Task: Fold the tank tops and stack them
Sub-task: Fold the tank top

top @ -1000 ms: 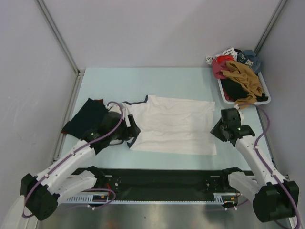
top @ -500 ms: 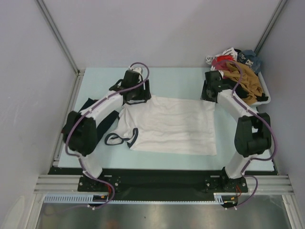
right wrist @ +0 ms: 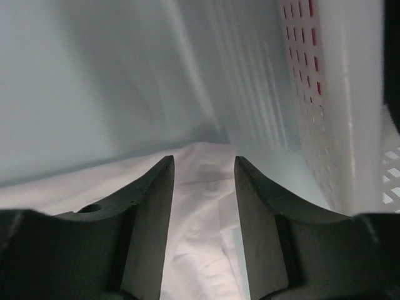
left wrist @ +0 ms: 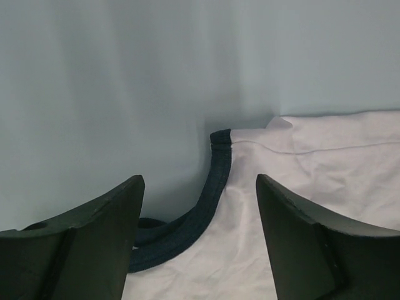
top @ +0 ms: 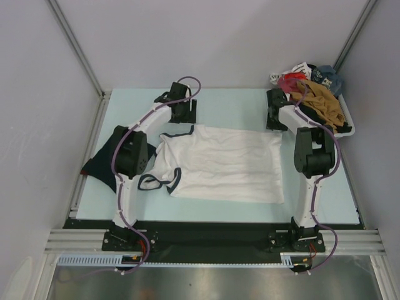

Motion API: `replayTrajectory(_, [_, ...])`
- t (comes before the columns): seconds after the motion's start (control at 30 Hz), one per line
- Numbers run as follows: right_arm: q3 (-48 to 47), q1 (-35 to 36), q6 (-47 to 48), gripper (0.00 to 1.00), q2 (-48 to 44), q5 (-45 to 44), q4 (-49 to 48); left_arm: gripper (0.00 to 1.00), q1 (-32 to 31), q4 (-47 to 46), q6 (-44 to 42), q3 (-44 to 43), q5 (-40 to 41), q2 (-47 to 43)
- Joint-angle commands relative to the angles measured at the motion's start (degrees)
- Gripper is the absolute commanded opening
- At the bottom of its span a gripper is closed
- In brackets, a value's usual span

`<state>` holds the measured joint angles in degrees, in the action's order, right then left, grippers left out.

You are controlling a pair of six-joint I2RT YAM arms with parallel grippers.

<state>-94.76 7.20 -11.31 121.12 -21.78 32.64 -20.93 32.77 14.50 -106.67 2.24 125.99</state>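
Reaching out over the far side of the counter [top: 231, 103], I have both arms stretched toward the back edge of the white tank top [top: 225, 164]. It lies spread flat in the middle of the counter, neck end to my left and hem to my right. One looped strap curls at its near left corner.

My left fingers [top: 185, 117] hang over the far left corner of the top, spread wide with nothing between them. In my left wrist view the navy trim [left wrist: 209, 203] curves across the gap below me, with white cloth to one side and bare counter to the other.

My right fingers [top: 275, 119] hang over the far right corner, parted about halfway and gripping nothing. Through that gap I see the pale, creased corner of the cloth lying on the counter. The white perforated wall of the basket [top: 345, 130] stands close on my right, heaped with mixed clothes [top: 315, 94] in red, tan, black and blue.

The navy tank top [top: 100, 164] lies in a dark heap at the left edge of the counter, partly hidden behind my left elbow and apart from the white one.
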Motion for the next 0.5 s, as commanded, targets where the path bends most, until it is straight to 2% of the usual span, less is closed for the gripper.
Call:
replayTrajectory(0.0, [1.3,-1.2,-0.2,0.49,1.0,-0.2,0.6,0.78,0.0,1.1,-1.0,-3.1,-5.0,1.5])
replayTrajectory(0.17, [3.3,-2.0,-0.2,0.5,2.2,0.7,-1.4,0.79,-0.1,-0.9,-0.4,-1.3,-5.6,2.1])
replayTrajectory(0.27, [2.8,-2.5,-0.6,0.38,3.4,1.8,-1.8,0.79,0.0,-1.1,-0.4,-1.4,-5.8,2.6])
replayTrajectory(0.3, [2.9,-2.5,-0.6,0.31,3.4,1.4,-2.1,0.79,-0.1,-1.3,-0.4,-1.3,-5.5,2.7])
replayTrajectory(0.47, [4.3,-2.5,-1.1,0.16,2.4,-1.1,-4.5,0.79,-0.1,-2.4,-0.8,-2.0,-4.5,3.4])
